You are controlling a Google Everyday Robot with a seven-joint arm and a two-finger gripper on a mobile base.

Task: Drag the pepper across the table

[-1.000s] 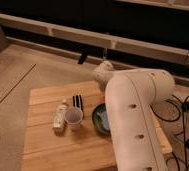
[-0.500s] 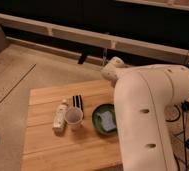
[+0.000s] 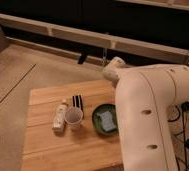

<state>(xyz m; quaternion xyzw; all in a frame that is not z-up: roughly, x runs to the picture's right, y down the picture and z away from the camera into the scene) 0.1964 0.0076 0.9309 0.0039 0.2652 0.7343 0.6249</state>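
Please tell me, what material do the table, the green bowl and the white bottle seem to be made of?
Table: wood, matte, with long glued planks showing.
Bowl: probably plastic or glazed ceramic, an even dark green; the look leaves it open.
Bottle: probably plastic, plain white, lying down.
The gripper is partly in view; the arm, a smooth off-white shell, shows at the table's right.

Pepper, gripper fingers hidden; arm (image 3: 148,115) cut off below.
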